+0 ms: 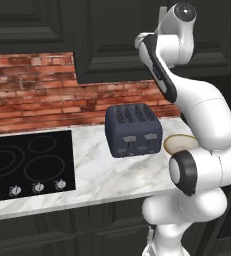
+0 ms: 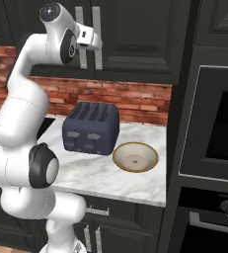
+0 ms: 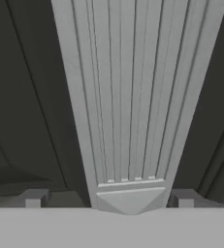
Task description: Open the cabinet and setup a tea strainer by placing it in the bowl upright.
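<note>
The black cabinet (image 2: 135, 34) hangs shut above the counter, its two silver bar handles (image 2: 96, 22) side by side. My gripper (image 2: 93, 41) is raised against them. In the hand view one handle (image 3: 128, 97) runs up between my fingertips (image 3: 33, 197), which stand wide on either side with small gaps, so the gripper (image 3: 108, 198) is open around it. The tan bowl (image 2: 135, 157) sits on the marble counter right of the toaster, and also shows beside my arm as the bowl (image 1: 179, 143). The tea strainer is out of view.
A dark blue toaster (image 2: 91, 128) stands mid-counter below the cabinet. A black cooktop (image 1: 27, 160) lies to the left. A built-in oven column (image 2: 216, 123) closes off the right side. Red brick wall (image 1: 32, 90) backs the counter.
</note>
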Controlling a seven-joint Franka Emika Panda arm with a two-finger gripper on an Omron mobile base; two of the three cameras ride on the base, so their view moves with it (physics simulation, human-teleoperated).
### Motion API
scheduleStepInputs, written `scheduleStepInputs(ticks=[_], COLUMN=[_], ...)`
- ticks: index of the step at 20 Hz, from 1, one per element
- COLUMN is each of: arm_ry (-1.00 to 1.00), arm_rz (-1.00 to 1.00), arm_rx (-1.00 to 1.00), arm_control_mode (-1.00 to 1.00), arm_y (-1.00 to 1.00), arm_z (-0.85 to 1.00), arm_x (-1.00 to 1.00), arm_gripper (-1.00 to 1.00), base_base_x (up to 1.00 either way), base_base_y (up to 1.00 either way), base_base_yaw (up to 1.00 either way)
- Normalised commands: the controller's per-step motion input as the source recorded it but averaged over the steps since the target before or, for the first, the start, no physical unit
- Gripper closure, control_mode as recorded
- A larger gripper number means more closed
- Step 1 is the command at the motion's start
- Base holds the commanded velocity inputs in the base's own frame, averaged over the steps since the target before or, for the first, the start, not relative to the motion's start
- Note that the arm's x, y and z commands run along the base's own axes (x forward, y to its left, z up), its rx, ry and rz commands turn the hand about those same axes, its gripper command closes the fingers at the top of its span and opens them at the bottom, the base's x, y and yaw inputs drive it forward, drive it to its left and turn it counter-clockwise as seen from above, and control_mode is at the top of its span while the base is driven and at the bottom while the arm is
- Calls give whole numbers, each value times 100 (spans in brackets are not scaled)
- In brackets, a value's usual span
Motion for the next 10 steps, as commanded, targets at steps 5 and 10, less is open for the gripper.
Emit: scheduleStepInputs(ticks=[5,10], arm_ry=[-5,0], arm_rz=[0,0], arm_rx=[0,0], arm_control_mode=[-100,-100], arm_y=[0,0], arm_z=[0,0], arm_x=[13,1], arm_gripper=[100,100], base_base_x=[0,0], base_base_y=[0,0], base_base_yaw=[0,0])
